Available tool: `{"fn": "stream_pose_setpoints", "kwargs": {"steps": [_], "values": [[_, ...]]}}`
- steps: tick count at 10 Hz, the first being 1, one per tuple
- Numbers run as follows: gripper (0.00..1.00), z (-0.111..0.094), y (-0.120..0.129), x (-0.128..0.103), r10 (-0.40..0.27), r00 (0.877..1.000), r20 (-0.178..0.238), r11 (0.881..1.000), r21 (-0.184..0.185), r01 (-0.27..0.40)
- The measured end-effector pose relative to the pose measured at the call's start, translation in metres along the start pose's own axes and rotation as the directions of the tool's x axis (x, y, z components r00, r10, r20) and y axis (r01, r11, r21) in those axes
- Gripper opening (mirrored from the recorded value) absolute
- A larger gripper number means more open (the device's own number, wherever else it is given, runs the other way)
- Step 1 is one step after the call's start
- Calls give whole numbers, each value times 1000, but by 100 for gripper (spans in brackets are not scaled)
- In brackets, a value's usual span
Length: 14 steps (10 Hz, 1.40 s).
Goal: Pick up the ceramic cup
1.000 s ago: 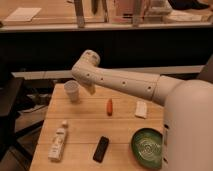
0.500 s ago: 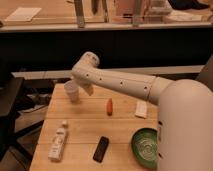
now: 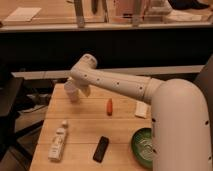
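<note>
Claw (image 3: 79, 90) at upper left of frame, just beside ceramic cup (image 3: 70, 93), grip state impossible to tell | ceramic cup upright on desk (image 3: 80, 125), its upper-left corner | lower down: white bottle (image 3: 58, 141), green bowl (image 3: 142, 147)

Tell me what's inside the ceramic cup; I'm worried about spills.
Cannot be seen: the tool is still higher than the ceramic cup, covering its mouth. Most of its pale side shows, upright on the wooden table.

My end effector (image 3: 77, 89) is at the far left of the light wooden counter (image 3: 85, 125), by the small whitish-grey ceramic cup (image 3: 70, 95). A little orange thing (image 3: 109, 106) lies near, to the right. Bare wood between them leaves room.
</note>
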Motion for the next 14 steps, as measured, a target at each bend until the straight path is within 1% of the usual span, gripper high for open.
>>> {"fn": "stream_pose_setpoints", "kwargs": {"steps": [3,6,9,14], "values": [[80,15,-5,-8,-24,999,36,1000,7,23],[80,22,-5,-8,-32,998,58,999,12,31],[80,34,-7,-13,-50,995,85,999,16,49],[80,50,-7,-16,-67,990,123,998,21,65]]}}
